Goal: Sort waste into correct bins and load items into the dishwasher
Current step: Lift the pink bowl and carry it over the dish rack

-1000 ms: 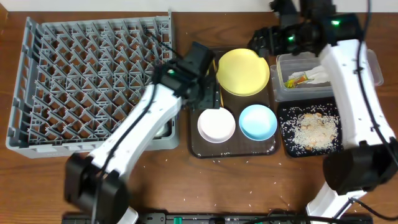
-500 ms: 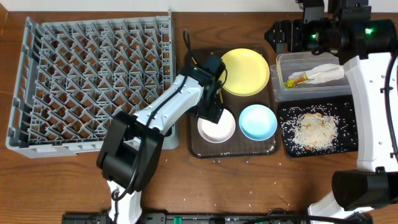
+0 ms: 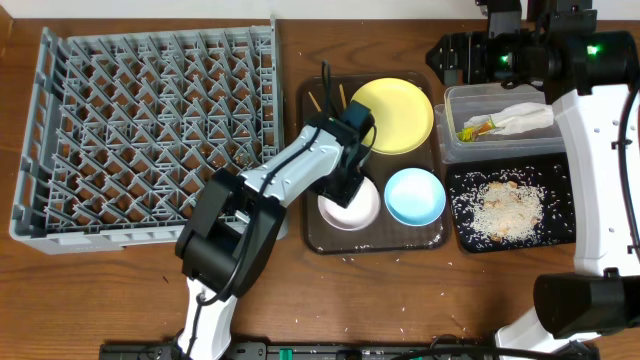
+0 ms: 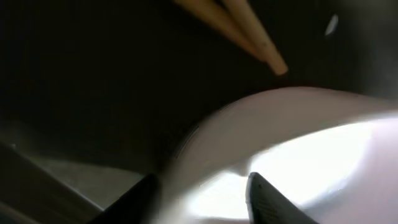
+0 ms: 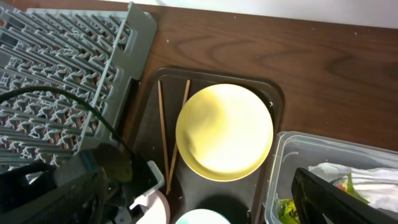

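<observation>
On the brown serving tray (image 3: pixel 318 235) my left gripper (image 3: pixel 352 178) straddles the far rim of the white bowl (image 3: pixel 352 210). In the left wrist view one finger (image 4: pixel 134 199) is outside the bowl (image 4: pixel 323 143) and the other is inside. The jaws are half closed, and blur hides whether the pads press. Chopsticks (image 3: pixel 326 93) (image 4: pixel 252 34) lie beside the yellow plate (image 3: pixel 392 115), and the light blue bowl (image 3: pixel 415 195) sits in front of it. The grey dishwasher (image 3: pixel 150 130) fills the left. My right gripper (image 3: pixel 452 58) (image 5: pixel 186 193) hangs high and open, holding nothing.
The clear tub (image 3: pixel 590 105) at the right holds the white napkin (image 3: pixel 525 118) and the orange-and-green wrapper (image 3: pixel 478 127). In front of it the black tray (image 3: pixel 462 235) carries rice and scraps (image 3: pixel 508 205). Stray grains dot the wooden table near its front edge.
My left gripper came down onto the white bowl's rim and its jaws narrowed. A second ago my right arm hung lower over the tub; it has since risen and stayed.
</observation>
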Controlling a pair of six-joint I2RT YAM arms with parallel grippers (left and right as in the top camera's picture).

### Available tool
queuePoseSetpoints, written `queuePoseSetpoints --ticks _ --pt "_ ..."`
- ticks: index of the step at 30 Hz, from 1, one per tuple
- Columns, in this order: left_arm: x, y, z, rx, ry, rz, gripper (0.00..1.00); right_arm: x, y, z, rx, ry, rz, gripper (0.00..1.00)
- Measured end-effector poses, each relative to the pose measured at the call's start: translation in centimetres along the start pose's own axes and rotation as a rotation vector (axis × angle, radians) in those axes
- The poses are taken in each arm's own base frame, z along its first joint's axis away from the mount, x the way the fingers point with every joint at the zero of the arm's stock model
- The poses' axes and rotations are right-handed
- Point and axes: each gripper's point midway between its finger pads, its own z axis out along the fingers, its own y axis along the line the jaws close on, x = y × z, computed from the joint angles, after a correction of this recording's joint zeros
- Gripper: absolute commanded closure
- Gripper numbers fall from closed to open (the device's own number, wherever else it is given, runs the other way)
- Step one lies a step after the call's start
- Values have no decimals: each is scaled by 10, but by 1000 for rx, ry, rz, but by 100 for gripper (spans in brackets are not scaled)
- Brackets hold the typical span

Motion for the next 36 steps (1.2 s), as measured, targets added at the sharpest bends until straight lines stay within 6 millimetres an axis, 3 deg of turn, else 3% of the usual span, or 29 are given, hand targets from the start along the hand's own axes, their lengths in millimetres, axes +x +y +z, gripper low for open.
queuePoseSetpoints --ticks 2,3,15,19,22,29,36 --pt "-2 0 0 1 -8 4 81 0 0 0 0 2 1 7" --pt "-4 -1 0 1 -14 7 92 1 0 0 0 4 1 7" --pt "1 2 0 0 3 -57 92 4 0 0 1 14 6 7" --pt "8 11 -9 16 24 -123 93 3 0 0 1 12 5 1" --pt "4 21 -33 60 -31 -190 93 2 0 0 1 8 9 1" --pt "-8 56 -123 112 -280 -330 93 2 -1 0 4 8 10 1" --pt "-8 59 -150 109 -355 -349 93 2 -1 0 4 8 10 1"
